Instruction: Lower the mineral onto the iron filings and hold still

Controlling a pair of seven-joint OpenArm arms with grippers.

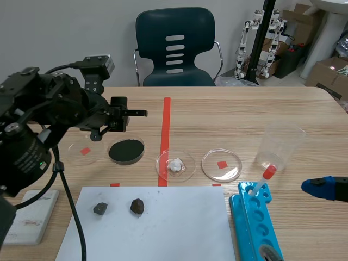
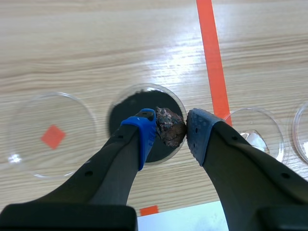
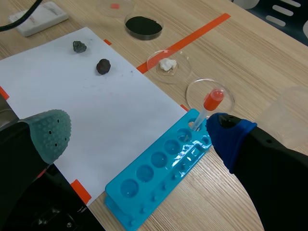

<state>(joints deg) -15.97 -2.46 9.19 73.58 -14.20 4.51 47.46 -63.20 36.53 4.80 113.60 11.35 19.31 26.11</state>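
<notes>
Nearest the robot, a white sheet of paper (image 1: 157, 228) lies on the wooden bench (image 1: 244, 114) with a grey stone (image 1: 100, 208) and a brown stone (image 1: 137, 206) on it. Just beside the sheet is a blue tray of wells (image 1: 254, 228) with a red-capped dropper (image 1: 265, 178) standing in it. The right pincer (image 3: 139, 134) hangs near this tray, its 2 fingers spread wide and holding nothing. Farther out is a row of shallow clear dishes. The dish (image 2: 144, 86) that matters holds black iron filings (image 2: 130, 106). The left pincer (image 2: 169, 137) hangs above it, pinching the mineral (image 2: 169, 124), a rough brown lump, between its blue pads. From the wrist camera the mineral sits over the right part of the dish, toward the orange tape line (image 2: 214, 62), not over the middle. From the scene camera the pincer looks well clear of the dish, so the mineral is probably not touching the filings yet. To do this step well, first shift the mineral over the middle of the black patch. Then bring it straight down slowly, with the squeeze unchanged so the lump cannot slip or turn. Stop as soon as its underside meets the filings, because pushing harder could tip the light dish or scatter the powder. After that, freeze the arm. Beyond the bench stands a dark chair (image 1: 175, 46).
</notes>
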